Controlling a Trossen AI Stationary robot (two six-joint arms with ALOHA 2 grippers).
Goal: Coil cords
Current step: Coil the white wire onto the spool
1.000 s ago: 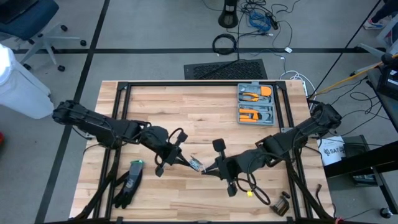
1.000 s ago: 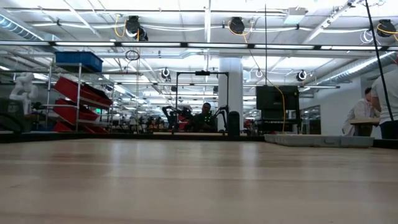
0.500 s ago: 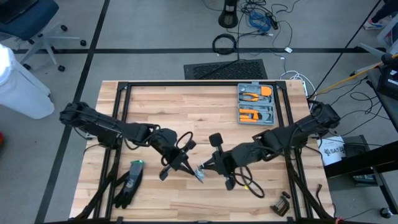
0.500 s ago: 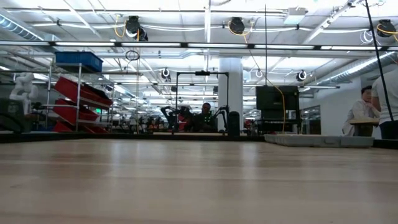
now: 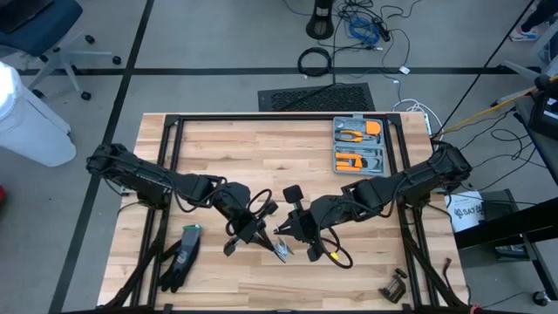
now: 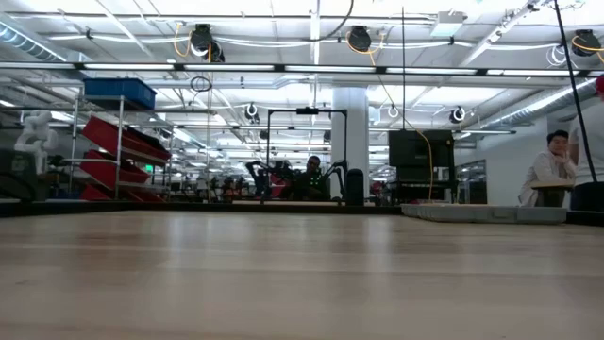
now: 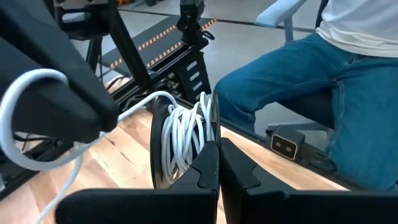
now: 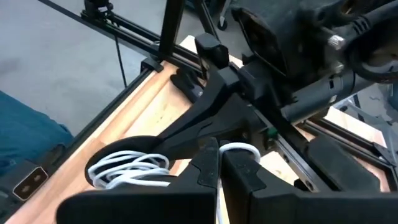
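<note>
Low in the middle of the high view, the left gripper and right gripper meet at the white cord bundle. Both are clenched on it, each pinching the coil between its fingertips well above the wooden table.

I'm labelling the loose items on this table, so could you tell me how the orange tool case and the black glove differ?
The orange tool case is rigid, rectangular and brightly coloured; the black glove is limp, dark and irregular. The case lies toward the table's far right; the glove lies near its front left corner. Neither gripper touches either one.
</note>
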